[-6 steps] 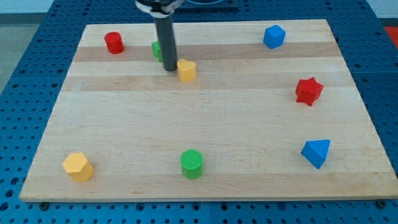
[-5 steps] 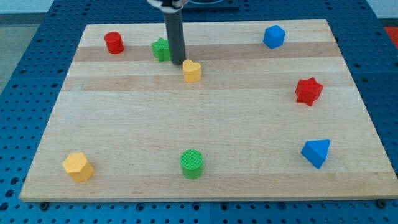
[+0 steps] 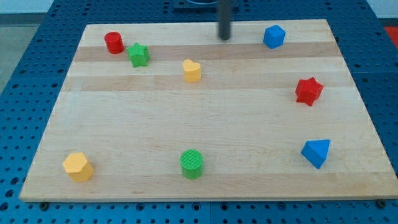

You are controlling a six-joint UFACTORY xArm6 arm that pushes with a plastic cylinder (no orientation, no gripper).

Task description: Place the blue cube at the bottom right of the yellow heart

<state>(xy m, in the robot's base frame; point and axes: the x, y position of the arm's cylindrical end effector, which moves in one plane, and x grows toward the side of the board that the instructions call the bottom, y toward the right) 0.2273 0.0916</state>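
The blue cube [image 3: 273,37] sits near the board's top right. The yellow heart [image 3: 192,71] lies left of the board's middle, in the upper part. My tip [image 3: 224,38] is blurred, near the board's top edge, between the two: left of the blue cube and up and right of the yellow heart, touching neither.
A red cylinder [image 3: 114,42] and a green star [image 3: 138,55] lie at the top left. A red star [image 3: 308,91] is at the right edge, a blue triangular block [image 3: 316,152] at the bottom right, a green cylinder [image 3: 192,163] at bottom middle, a yellow hexagonal block [image 3: 78,166] at bottom left.
My tip has moved right and up, from beside the yellow heart to near the top edge, closer to the blue cube. The green star has shifted left and down. The heart moved slightly right.
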